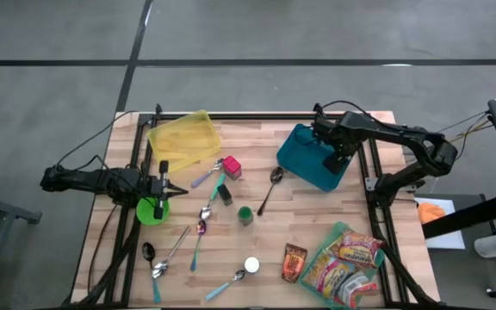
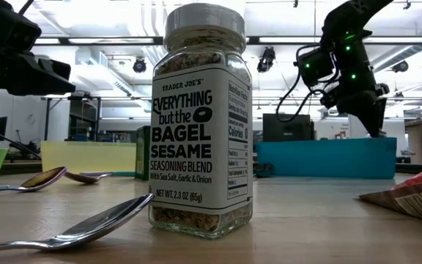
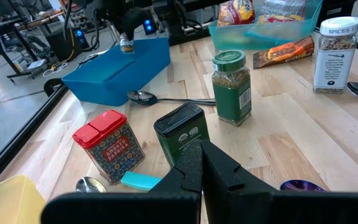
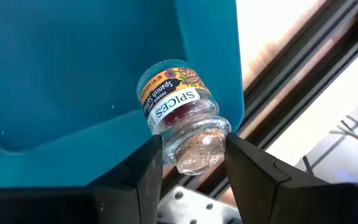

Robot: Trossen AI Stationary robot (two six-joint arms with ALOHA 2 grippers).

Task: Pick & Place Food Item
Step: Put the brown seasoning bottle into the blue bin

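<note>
Spice jar (image 4: 182, 127), small and glass with a cork top, sits pinched between the two fingers (image 4: 138, 168) of the right gripper (image 4: 191, 163), which are closed partway on its cork end. The jar hangs tilted over the inside of the blue bin (image 4: 73, 74), near the bin's edge on the side toward the table's metal frame. From above, the right gripper (image 1: 332, 158) is over the blue bin (image 1: 304, 151) at the right rear of the wooden table (image 1: 317, 215).

The left gripper (image 1: 164, 182) waits at the table's left side, fingers fully closed and holding nothing, just above a green bowl (image 1: 149, 211) and beside a yellow bin (image 1: 183, 138).

Across the middle of the table lie several spoons (image 1: 269, 185), a red tin (image 1: 232, 166), a dark green tin (image 1: 225, 194) and a green-lidded jar (image 1: 244, 214). Nearer the front stand a white-capped seasoning jar (image 1: 251, 266) and a clear tub of snack packets (image 1: 347, 258), with one packet (image 1: 294, 263) lying just beside it.
</note>
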